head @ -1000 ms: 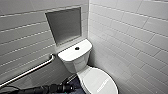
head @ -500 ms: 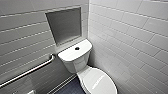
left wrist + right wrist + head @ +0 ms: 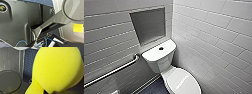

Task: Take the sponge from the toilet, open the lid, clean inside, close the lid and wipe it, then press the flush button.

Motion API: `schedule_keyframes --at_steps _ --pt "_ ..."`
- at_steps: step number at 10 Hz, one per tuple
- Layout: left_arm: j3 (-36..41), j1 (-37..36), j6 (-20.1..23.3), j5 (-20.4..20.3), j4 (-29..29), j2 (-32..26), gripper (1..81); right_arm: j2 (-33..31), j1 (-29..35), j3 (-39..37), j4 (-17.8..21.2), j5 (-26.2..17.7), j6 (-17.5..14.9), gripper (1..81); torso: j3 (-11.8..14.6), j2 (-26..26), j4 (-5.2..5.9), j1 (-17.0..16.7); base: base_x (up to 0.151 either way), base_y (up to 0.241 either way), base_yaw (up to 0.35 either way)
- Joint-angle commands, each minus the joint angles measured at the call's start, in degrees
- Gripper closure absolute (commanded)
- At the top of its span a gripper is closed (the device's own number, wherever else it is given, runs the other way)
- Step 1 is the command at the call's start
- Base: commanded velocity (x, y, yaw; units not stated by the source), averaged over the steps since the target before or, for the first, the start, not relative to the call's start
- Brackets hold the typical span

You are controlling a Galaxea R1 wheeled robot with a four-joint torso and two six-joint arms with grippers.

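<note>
a second ago a dark arm reached in low, just left of the toilet [image 3: 159, 63] bowl. it has since drawn back toward the robot, while the camera has barely shifted. i read that as the pick-up being done: nothing yellow lies on the toilet, and the lid work is not yet begun.

left of the toilet a metal grab bar [image 3: 111, 71] slants along the grey tiled wall. above the tank sits a square recess [image 3: 149, 23]. the flush button [image 3: 161, 48] shows dark in the middle of the tank top. in front of the tank the lid [image 3: 184, 81] lies flat and shut over the bowl. right of the toilet the white tiled wall [image 3: 219, 45] stands close.

from its wrist view i cannot tell how the left tool stands. the right tool [image 3: 48, 91] has the sponge [image 3: 56, 68], i judge: the yellow lobe hangs right before the wrist camera, lifted off the toilet, with blue floor tiles [image 3: 28, 63] beyond it. the tool looks closed about the sponge's pinched waist, though the grip itself is mostly hidden.
</note>
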Motion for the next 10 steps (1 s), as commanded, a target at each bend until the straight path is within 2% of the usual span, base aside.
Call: schedule_keyframes --at_steps 1,4,6,7,8,10 --pt "-0.34 2.35 2.54 3.47 2.5 0.78 1.0 -9.36 9.56 10.56 0.18 -1.69 0.2 81.1 0.0 0.0 0.0 0.0 0.0 0.0 0.0" --pt "-5.71 4.55 2.72 3.56 2.86 5.0 1.0 -9.98 18.96 11.1 3.07 -2.92 0.2 81.1 0.0 0.0 0.0 0.0 0.0 0.0 0.0" --pt "-7.12 5.08 2.81 3.56 2.94 7.11 1.0 -8.4 24.33 10.22 3.7 -7.57 0.2 81.1 0.0 0.0 0.0 0.0 0.0 0.0 0.0" --pt "-7.73 5.17 2.72 3.56 2.94 7.99 1.0 -7.26 26.87 9.26 3.77 -9.5 0.2 81.1 0.0 -5.73 0.0 3.69 0.0 0.0 0.0" --pt "-8.17 5.35 2.72 3.56 2.94 8.69 1.0 -6.46 29.6 8.64 3.78 -11.27 0.2 81.1 0.0 -6.08 0.0 3.89 0.0 0.0 0.0" --pt "-8.79 5.52 2.81 3.65 2.94 9.14 1.0 -4.27 34.09 7.32 3.78 -13.72 0.2 81.1 -3.6 -8.96 0.0 5.62 0.0 0.0 0.0"
